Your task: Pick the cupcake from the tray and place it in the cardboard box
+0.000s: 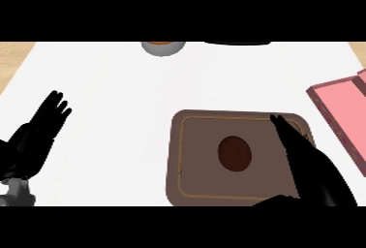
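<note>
Head view: cupcake (235, 153) is seen from above at the centre of the brown tray (187, 160), ungrasped. Right hand (307, 160), fingers straight and holding nothing, is held over the tray at 3 o'clock of the cupcake, judged staged for the pick. Left hand (39, 133) is rested open at 9 o'clock. Pink box (342, 109) is placed at 2 o'clock, for short transfer. White counter (114, 97); grey bowl (163, 47) at 12 o'clock
</note>
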`<state>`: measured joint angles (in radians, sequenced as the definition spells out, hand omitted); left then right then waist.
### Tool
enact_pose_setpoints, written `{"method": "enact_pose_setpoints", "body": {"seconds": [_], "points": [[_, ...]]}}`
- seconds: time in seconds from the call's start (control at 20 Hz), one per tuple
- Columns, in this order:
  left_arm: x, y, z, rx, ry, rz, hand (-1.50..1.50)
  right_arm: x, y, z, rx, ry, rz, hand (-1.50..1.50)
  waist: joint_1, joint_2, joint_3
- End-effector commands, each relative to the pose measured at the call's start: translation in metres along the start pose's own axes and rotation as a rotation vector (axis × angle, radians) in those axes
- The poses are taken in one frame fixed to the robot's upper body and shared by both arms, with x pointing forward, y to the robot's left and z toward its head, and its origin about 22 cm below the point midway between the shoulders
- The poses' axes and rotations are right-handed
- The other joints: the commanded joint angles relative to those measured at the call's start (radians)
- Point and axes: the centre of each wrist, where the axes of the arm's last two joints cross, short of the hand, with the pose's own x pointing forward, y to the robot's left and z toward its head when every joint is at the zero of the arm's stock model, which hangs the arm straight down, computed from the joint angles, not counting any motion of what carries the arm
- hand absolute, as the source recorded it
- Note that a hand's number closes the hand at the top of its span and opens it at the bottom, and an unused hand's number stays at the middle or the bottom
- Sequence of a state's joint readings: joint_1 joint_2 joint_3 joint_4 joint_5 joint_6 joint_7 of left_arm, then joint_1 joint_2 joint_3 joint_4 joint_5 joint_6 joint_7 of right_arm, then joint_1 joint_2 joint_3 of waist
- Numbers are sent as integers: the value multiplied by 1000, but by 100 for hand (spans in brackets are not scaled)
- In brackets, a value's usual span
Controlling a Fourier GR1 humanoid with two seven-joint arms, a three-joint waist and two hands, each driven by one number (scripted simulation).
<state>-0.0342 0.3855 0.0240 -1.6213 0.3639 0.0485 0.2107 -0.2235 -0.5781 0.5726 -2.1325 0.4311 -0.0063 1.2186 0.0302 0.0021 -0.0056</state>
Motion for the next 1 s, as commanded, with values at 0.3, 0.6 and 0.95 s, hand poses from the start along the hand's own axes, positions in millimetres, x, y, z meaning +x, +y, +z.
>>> {"method": "enact_pose_setpoints", "body": {"seconds": [0.3,0.6,0.95], "points": [[-1,9,1,16,16,19,0,35,2,-24,84,220,67,-150,-20,-4,3],[-13,2,11,35,16,24,0,46,10,-16,85,173,66,-150,-28,-6,4],[-1,5,-6,45,7,22,0,65,21,-24,33,135,98,-150,-31,-2,4]]}}
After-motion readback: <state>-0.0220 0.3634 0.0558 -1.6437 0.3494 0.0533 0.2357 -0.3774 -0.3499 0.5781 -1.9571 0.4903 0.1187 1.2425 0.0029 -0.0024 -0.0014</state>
